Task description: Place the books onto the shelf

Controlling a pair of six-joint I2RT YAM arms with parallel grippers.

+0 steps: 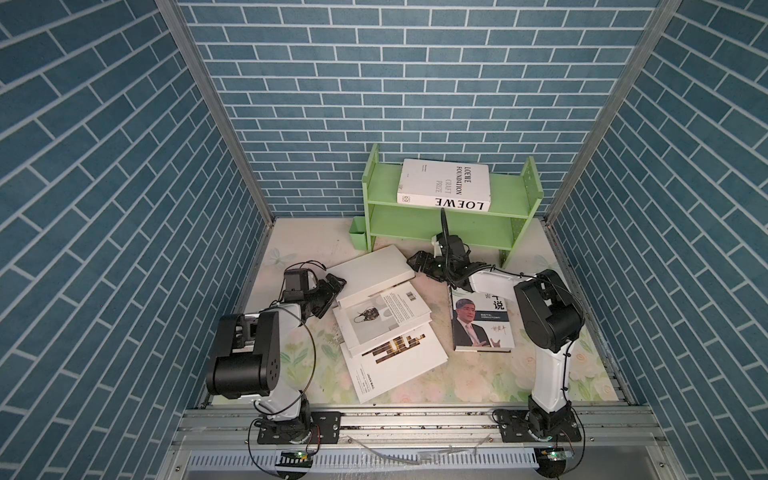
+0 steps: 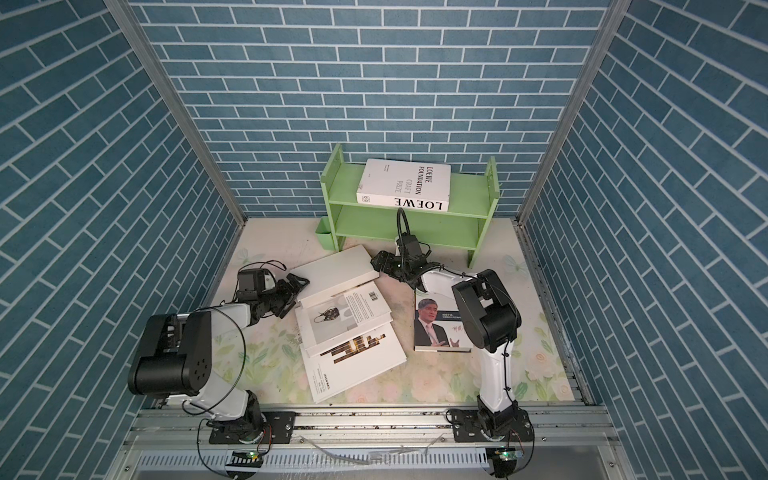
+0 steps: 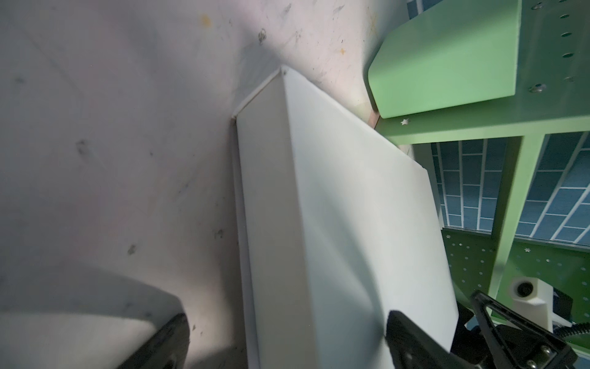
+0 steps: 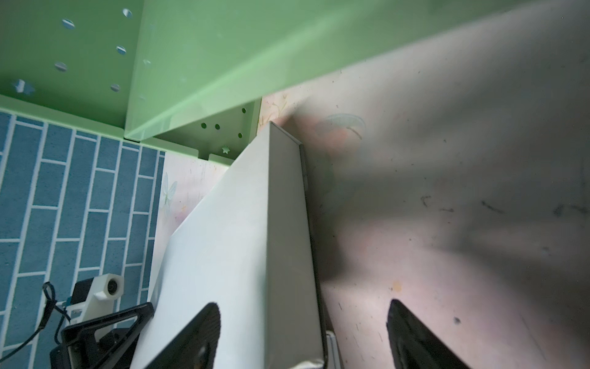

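Book [image 1: 444, 183] flat on upper shelf [image 1: 512, 195]

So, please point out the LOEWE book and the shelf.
LOEWE book [image 1: 444, 180]: in a top view, on its white front cover.
shelf [image 1: 399, 226]: in a top view, on the bare lower board.

Top views overhead, facing back wall [image 1: 374, 83]; wrist views close, sharing white book [image 3: 319, 223].
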